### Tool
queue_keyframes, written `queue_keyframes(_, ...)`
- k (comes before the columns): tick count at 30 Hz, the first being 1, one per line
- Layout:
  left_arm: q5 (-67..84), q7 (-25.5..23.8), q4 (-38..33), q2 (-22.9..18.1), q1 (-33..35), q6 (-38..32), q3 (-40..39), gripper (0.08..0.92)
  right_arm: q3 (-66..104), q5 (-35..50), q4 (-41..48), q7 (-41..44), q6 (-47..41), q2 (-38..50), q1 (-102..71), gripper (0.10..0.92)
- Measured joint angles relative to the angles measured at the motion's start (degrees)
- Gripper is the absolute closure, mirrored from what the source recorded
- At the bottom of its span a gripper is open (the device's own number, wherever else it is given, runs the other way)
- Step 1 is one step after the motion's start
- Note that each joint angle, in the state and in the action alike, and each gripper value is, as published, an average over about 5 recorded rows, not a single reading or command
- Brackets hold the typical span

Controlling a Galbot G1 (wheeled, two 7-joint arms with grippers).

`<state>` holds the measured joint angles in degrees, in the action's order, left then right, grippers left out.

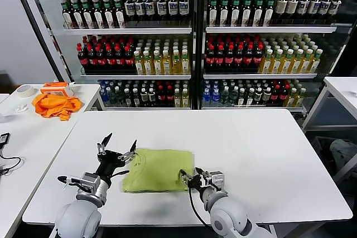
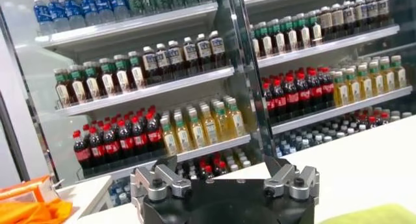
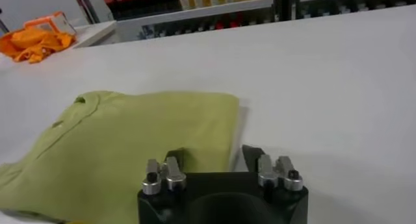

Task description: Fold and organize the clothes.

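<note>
Folded T-shirt [image 1: 159, 169] lies flat on white table [image 1: 251, 149], near front edge, between both grippers. Left gripper [image 1: 118, 147] raised at shirt's left edge, tilted upward, fingers spread open, holding nothing. Right gripper [image 1: 188, 178] low at middle of shirt's right edge, fingers parted either side of hem; right wrist view shows one finger [image 3: 174, 158] over cloth, other on bare table, not clamped. Orange cloth [image 1: 54, 105] heaped on side table [image 1: 22, 132], well apart. Bottle shelves [image 1: 189, 43] behind.
</note>
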<state>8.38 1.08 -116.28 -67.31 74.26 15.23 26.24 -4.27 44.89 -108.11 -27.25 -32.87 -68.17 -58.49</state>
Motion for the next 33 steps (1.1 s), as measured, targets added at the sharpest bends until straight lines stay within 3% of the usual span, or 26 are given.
queue_keyframes(16,-0.7,0.1,0.0,-0.2,2.0,-1.3,1.3,0.177,-0.2,1.8,1.3,-0.1,0.0,-1.3,0.8,0.883)
queue_keyframes(33,-2.8,-0.2,1.3,-0.8,1.0,-4.7,-1.2,0.177,11.4,-4.6,-5.4,9.1,-0.3,6.8,-4.8,0.903)
